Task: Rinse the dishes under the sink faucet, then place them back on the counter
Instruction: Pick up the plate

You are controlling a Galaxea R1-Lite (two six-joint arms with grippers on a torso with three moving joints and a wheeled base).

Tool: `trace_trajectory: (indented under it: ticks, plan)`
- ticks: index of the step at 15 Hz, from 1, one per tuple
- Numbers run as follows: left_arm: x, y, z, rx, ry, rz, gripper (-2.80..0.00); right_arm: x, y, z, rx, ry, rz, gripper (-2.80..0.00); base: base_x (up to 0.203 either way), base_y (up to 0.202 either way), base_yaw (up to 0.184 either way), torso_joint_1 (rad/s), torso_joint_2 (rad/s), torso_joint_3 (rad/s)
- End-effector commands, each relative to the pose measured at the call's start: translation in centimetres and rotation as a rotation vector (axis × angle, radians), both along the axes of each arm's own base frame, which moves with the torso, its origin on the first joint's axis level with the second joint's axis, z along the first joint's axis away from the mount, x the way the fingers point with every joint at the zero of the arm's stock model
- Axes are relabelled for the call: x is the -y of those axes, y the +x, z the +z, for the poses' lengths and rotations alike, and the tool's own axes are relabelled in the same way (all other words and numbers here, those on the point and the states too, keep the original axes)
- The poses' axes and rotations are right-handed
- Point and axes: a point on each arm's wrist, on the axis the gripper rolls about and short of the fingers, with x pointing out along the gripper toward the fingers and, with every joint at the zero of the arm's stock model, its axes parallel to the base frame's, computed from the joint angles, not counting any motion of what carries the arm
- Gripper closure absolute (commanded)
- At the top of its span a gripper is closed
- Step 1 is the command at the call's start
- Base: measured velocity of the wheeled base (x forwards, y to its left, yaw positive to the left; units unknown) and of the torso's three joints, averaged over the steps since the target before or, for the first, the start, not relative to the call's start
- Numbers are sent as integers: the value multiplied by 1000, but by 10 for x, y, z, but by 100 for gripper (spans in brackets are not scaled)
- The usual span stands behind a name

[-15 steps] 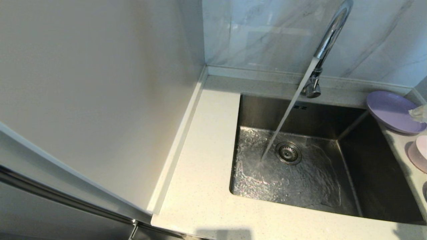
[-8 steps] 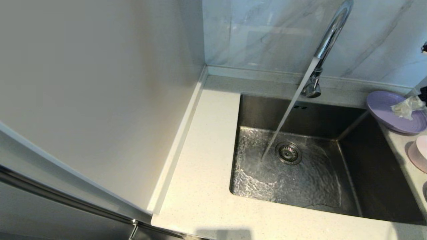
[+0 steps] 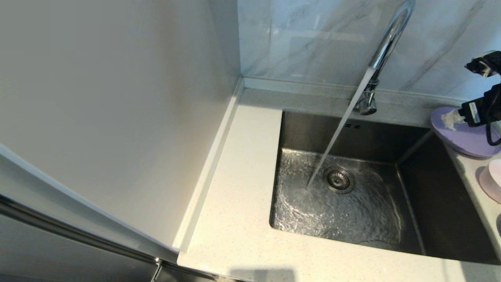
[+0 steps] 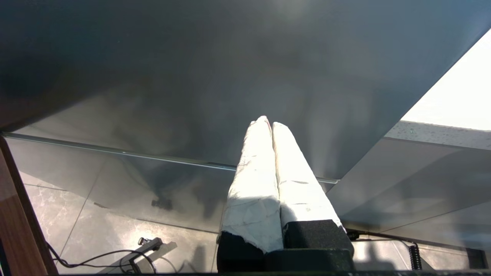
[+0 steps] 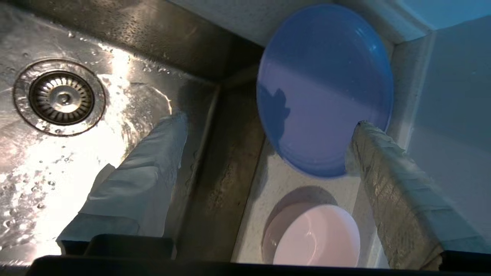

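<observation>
The lavender plate (image 3: 460, 137) lies on the counter (image 3: 235, 203) at the sink's far right corner, its rim jutting over the basin. Just nearer sits the small pink bowl (image 3: 491, 180). My right gripper (image 3: 467, 94) hovers above the plate, open and holding nothing. In the right wrist view the gripper (image 5: 270, 122) spans the plate (image 5: 326, 88): one finger (image 5: 153, 172) is over the basin, the other (image 5: 391, 184) by the wall, and the bowl (image 5: 318, 237) lies below. The sink faucet (image 3: 385, 43) pours a steady stream into the basin. My left gripper (image 4: 268, 124) is shut and empty, low beside a cabinet front.
The steel basin (image 3: 430, 196) is wet, with water spreading round the drain (image 3: 338, 180). A white panel (image 3: 117, 117) walls off the left. The counter strip on the right is narrow, bounded by a raised rim and the tiled wall (image 3: 313, 39).
My right gripper has come into the head view from the right edge, moving left over the plate, and its jaws have spread wider. The water keeps running.
</observation>
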Motion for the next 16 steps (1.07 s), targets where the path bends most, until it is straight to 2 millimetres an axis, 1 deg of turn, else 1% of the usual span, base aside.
trace_trajectory:
  ticks: [1,4,7,9,10,11,13,16]
  plan:
    - [0,0,0,0,0,1,0,-3,12,-19,-46,7,16,-280,0,0,0,0,0,0]
    - [0,0,0,0,0,-1,0,0,28,-36,-87,13,18,-280,0,0,0,0,0,0]
    - [0,0,0,0,0,1,0,0,37,-46,-123,-28,47,-280,0,0,0,0,0,0]
    - [0,0,0,0,0,1,0,4,50,-54,-93,-47,49,-280,0,0,0,0,0,0]
    - [0,0,0,0,0,1,0,6,59,-61,-77,-71,43,-280,0,0,0,0,0,0]
    - [0,0,0,0,0,1,0,8,63,-68,-92,-102,24,-280,0,0,0,0,0,0]
    - [0,0,0,0,0,1,0,9,65,-79,-123,-109,16,-280,0,0,0,0,0,0]
    - [0,0,0,0,0,1,0,14,74,-84,-106,-160,-79,-280,0,0,0,0,0,0]
